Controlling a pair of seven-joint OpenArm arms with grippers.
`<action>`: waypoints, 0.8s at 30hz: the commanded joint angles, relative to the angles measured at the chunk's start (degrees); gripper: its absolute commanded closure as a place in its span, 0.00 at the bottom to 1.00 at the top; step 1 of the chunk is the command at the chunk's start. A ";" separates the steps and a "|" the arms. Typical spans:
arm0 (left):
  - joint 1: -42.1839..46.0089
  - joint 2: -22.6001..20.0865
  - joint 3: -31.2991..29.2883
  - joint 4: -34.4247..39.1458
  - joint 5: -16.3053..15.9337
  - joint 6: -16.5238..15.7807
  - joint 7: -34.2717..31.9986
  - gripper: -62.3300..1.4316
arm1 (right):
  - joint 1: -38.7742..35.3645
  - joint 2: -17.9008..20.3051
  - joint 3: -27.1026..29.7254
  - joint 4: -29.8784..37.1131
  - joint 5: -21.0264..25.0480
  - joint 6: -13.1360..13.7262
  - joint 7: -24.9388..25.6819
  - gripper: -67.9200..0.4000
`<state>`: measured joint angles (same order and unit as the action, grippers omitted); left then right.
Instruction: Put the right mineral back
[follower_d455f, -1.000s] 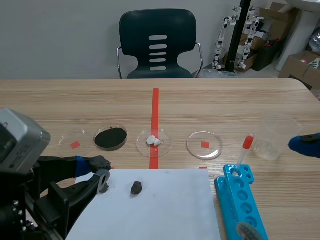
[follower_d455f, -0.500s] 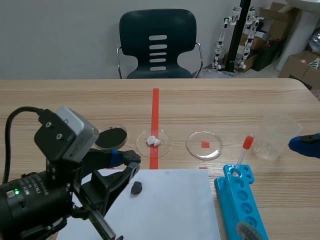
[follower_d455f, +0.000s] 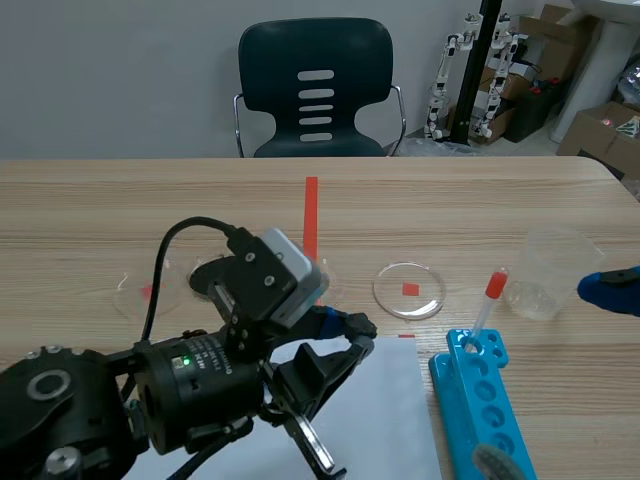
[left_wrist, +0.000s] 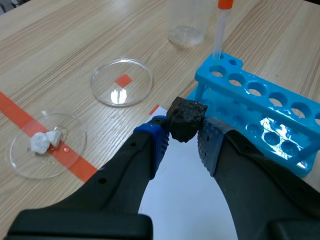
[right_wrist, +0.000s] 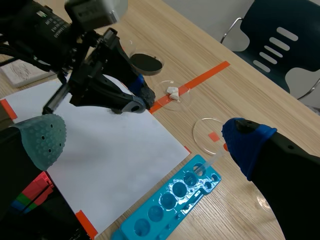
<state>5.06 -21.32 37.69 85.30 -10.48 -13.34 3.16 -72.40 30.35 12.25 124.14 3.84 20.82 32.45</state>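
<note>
Black mineral (left_wrist: 186, 118), one, in left gripper (left_wrist: 183, 135)

A: Behind the wooden table (follower_d455f: 100, 200)?
B: Only a plain pale grey wall (follower_d455f: 120, 80) — and before it a dark chair (follower_d455f: 316, 88) with metal arms and slots in the back, standing close to the far edge.
A: And toward the far right corner?
B: Some cardboard boxes (follower_d455f: 598, 125) piled together, near a black pole (follower_d455f: 487, 60). Soft, even light everywhere.
</note>
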 joint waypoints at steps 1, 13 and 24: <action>-1.51 2.01 0.17 -0.11 -0.46 0.04 1.03 0.84 | 0.20 0.59 0.04 0.42 0.59 0.04 0.66 0.00; -11.96 13.68 0.59 -14.64 -3.87 0.07 13.25 0.84 | 0.20 0.59 0.04 0.42 0.59 0.04 0.66 0.00; -17.46 21.07 0.44 -22.10 -4.98 7.43 27.50 0.84 | 0.20 0.59 0.04 0.42 0.59 0.04 0.66 0.00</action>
<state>-11.66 -0.93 38.59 61.98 -15.03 -6.44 30.83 -72.40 30.35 12.25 124.14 3.86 20.82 32.45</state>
